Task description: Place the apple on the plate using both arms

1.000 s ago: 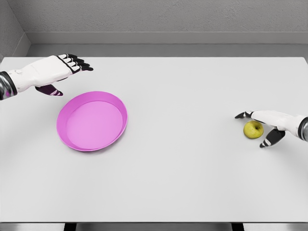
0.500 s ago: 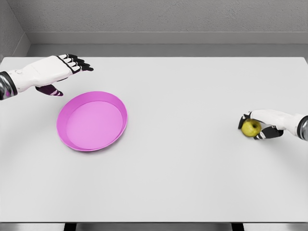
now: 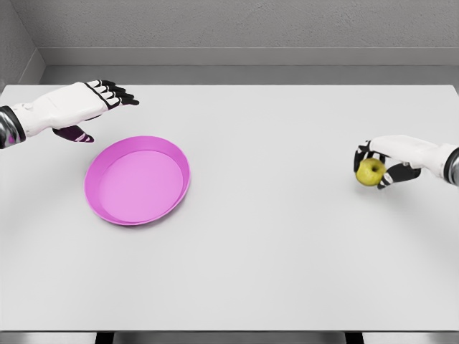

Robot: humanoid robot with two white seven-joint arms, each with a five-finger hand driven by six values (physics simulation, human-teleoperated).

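Note:
A yellow-green apple [image 3: 371, 172] is at the table's right side, held in my right hand [image 3: 380, 163], whose fingers are curled around it. It looks raised a little off the table. A round pink plate [image 3: 115, 215] lies on the left half of the table, with nothing on it. My left hand [image 3: 100, 100] hovers behind and to the left of the plate, fingers stretched out and holding nothing.
The white table [image 3: 272, 244] runs wide between plate and apple. Its front edge is near the bottom of the view, and a grey wall stands behind it.
My right hand's fingers went from spread beside the apple to closed around it, then rose slightly with it. The left arm and the plate have not moved.

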